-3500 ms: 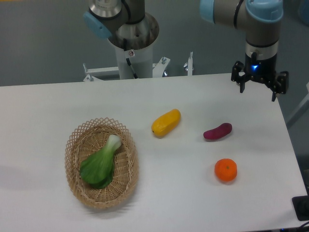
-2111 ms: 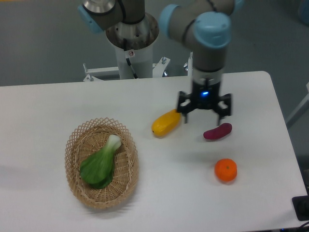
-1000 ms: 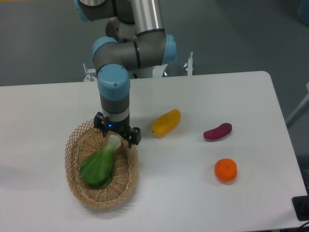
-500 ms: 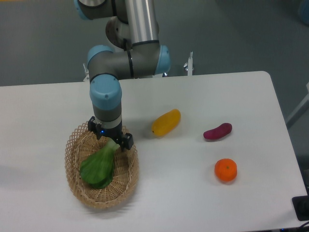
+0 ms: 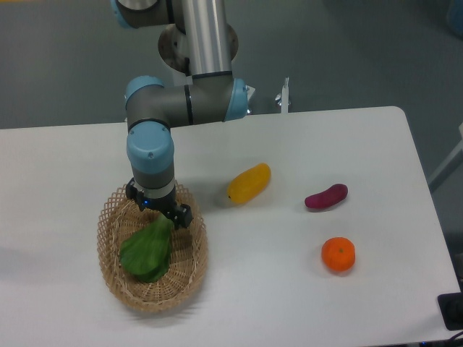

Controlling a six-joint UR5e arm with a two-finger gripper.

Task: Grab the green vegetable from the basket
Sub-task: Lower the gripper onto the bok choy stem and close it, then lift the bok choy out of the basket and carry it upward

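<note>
You had the gripper down over the vegetable stalk in the basket, jaws seemingly spread; next you needed to close and lift.

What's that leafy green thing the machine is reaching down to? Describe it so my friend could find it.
Start at the oval wicker basket on the left of the white table. Inside it, under the arm's fingers, lies the green vegetable. It is the only green, leafy item; the others are yellow, purple and orange, and lie on the table.
</note>
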